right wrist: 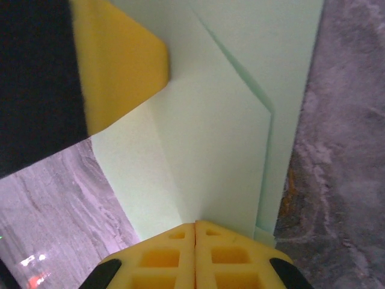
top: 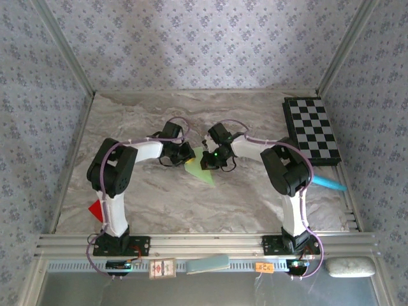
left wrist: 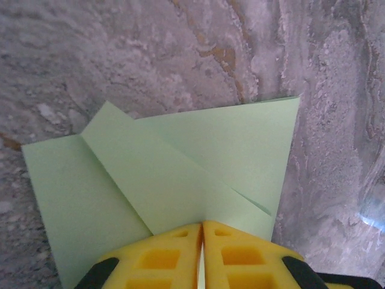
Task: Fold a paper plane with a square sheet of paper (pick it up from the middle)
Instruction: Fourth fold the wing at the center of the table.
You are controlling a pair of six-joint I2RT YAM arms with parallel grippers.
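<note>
Where the left pincer [left wrist: 202, 227] and right pincer [right wrist: 195, 224] meet nose to nose, they hide part of the paper plane [top: 205, 174] from above, and its edge vanishes between each pair of yellow fingers [left wrist: 162, 259]. The right is clenched on the paper and the left is still closing on it from the opposite side, the folded sheet spreading ahead of their tips over the table [top: 159, 204].

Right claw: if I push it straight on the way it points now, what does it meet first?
The right claw, shut on its near edge, would run along the pale green folded paper plane first. The left claw's yellow finger sits left of that line, though depth is unclear.
</note>
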